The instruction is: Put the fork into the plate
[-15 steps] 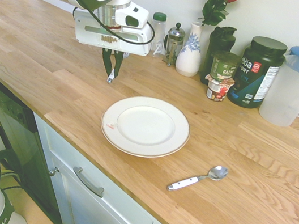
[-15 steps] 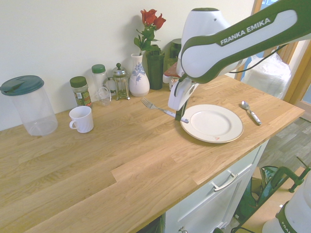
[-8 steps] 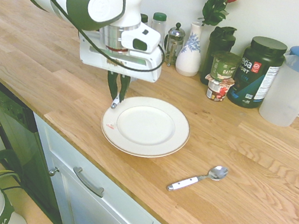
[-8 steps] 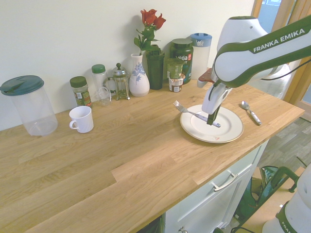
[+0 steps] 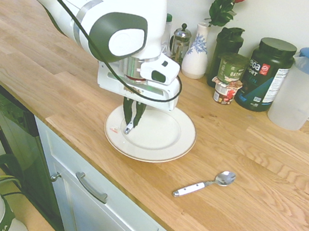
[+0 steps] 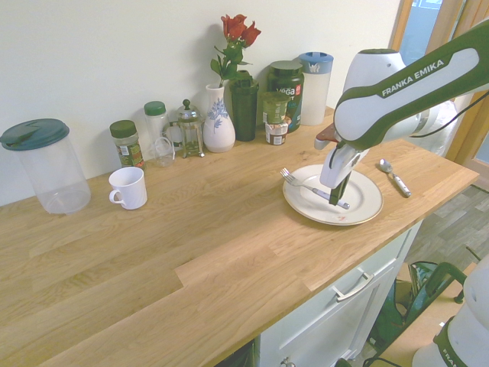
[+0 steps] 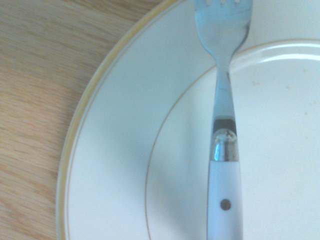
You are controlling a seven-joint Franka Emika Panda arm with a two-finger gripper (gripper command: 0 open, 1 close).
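Observation:
The white plate (image 5: 166,135) (image 6: 365,193) lies near the counter's front edge. Just above it is my gripper (image 5: 132,120) (image 6: 337,197), shut on the white handle of the fork (image 5: 128,129) (image 6: 304,183). The fork lies nearly level over the plate. Its silver tines reach past the rim toward the back wall in the second exterior view. In the wrist view the fork (image 7: 223,150) stretches across the plate (image 7: 125,150), handle over the centre well and tines over the rim. I cannot tell whether the fork touches the plate.
A white-handled spoon (image 5: 205,184) (image 6: 393,176) lies on the counter beside the plate. A vase (image 5: 196,51), jars, a dark tub (image 5: 265,72) and a blue-lidded pitcher (image 5: 307,88) line the back wall. A white mug (image 6: 127,187) and a clear container (image 6: 46,164) stand further along.
The arm has carried the fork from beside the plate to over its middle and brought it lower. The gripper stayed shut on the handle.

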